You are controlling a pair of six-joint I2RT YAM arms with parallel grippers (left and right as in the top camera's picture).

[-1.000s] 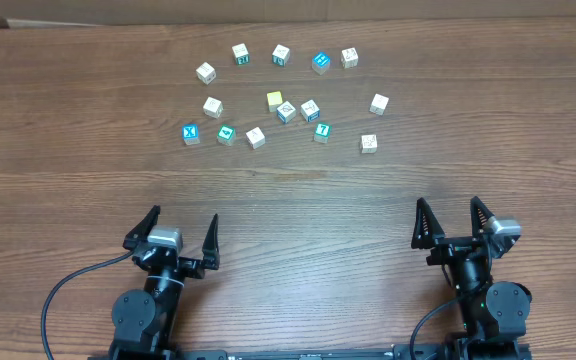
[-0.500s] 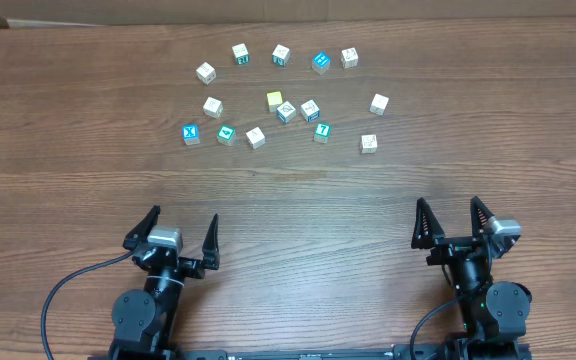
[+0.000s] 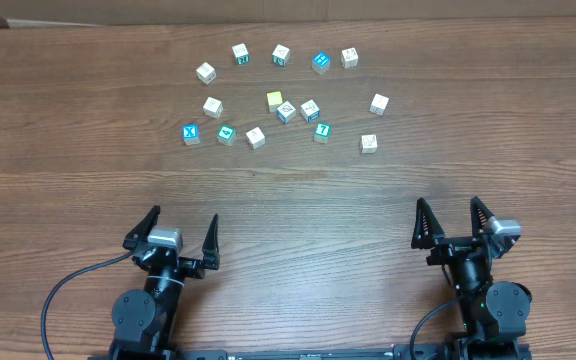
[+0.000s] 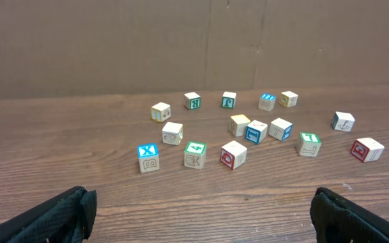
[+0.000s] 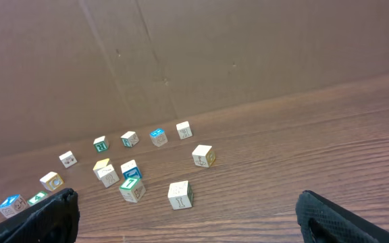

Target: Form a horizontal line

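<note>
Several small letter cubes lie scattered on the far half of the wooden table; no horizontal line shows among them. A teal cube marked 7 sits right of centre. Another teal cube lies to the left, with a white cube beside it. A further white cube is at the right. My left gripper and right gripper hover near the front edge, both open and holding nothing, well short of the cubes.
A pale-yellow cube and a blue cube marked X sit among the others. A cardboard wall stands behind the table. A black cable loops beside the left arm's base.
</note>
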